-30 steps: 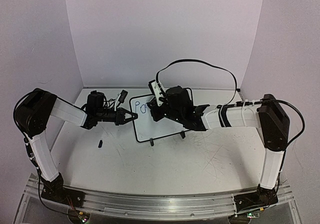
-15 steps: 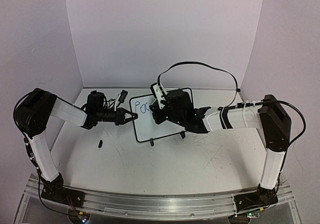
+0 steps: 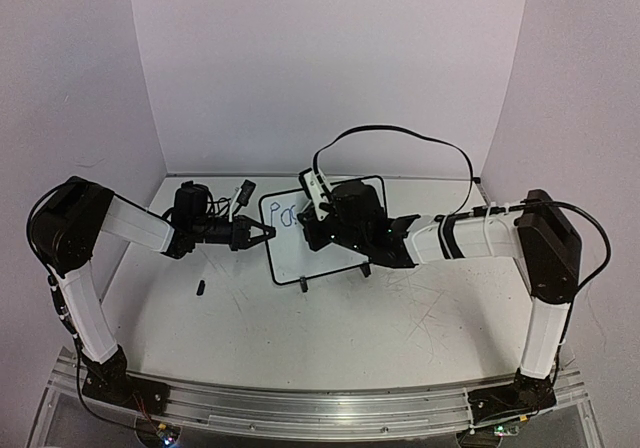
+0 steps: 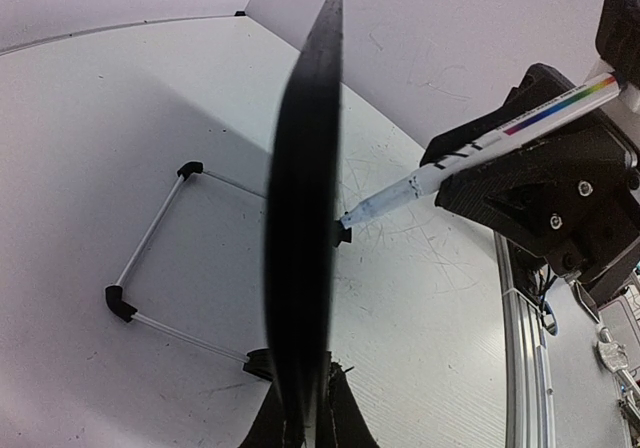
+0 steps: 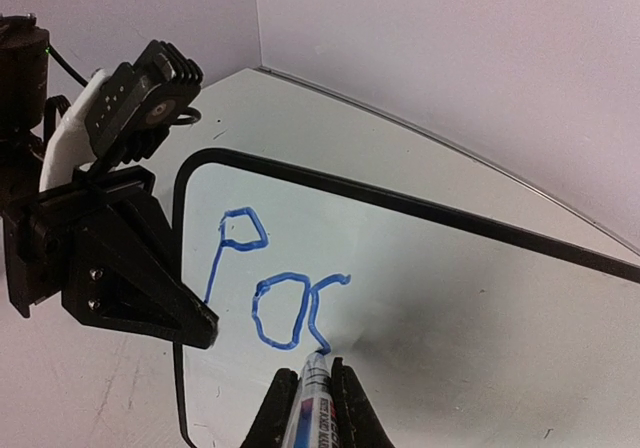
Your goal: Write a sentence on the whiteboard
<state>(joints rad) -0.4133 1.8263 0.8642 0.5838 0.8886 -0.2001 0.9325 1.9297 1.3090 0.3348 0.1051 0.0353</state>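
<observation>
**Whiteboard** (image 3: pixel 296 251): Stood tilted on two small black feet toward the back of the table (image 3: pixel 350 338), about mid-width, between the two grippers. A thin black frame with rounded corners is noted. The writing face is seen in the top and right wrist views. From the left wrist view the board (image 4: pixel 305 218) is seen edge-on.

**Sentence** (image 5: pixel 268 293): Blue marker strokes are placed in the upper left corner of the board face. A "P" and an "o" are legible, followed by an open curved third stroke. In the top view the writing (image 3: pixel 284 213) is seen only as small blue marks.

**Marker** (image 5: pixel 312 413): The tip is pressed to the board at the lower end of the third stroke. In the left wrist view the barrel (image 4: pixel 500 128) is white with a rainbow-coloured band.

**Right gripper** (image 5: pixel 312 393): Closed on the marker barrel, one finger on each side. In the top view it (image 3: pixel 325 218) is held over the upper middle of the board.

**Left gripper** (image 4: pixel 305 423): Clamped on the board's edge. In the top view its tips (image 3: pixel 262 234) are set at the left side of the frame. In the right wrist view one black finger (image 5: pixel 150 288) is laid across that frame edge.

**Surroundings:**
- A wire stand with black corner pieces (image 4: pixel 117 302) is seen on the table on the far side of the board.
- A small dark object (image 3: pixel 200 288) lies to the front left, well apart from the board. It cannot be identified.
- A black cable (image 3: pixel 400 131) is arched above the right arm.
- Fine scratch marks are noted on the table in front of the board.
</observation>
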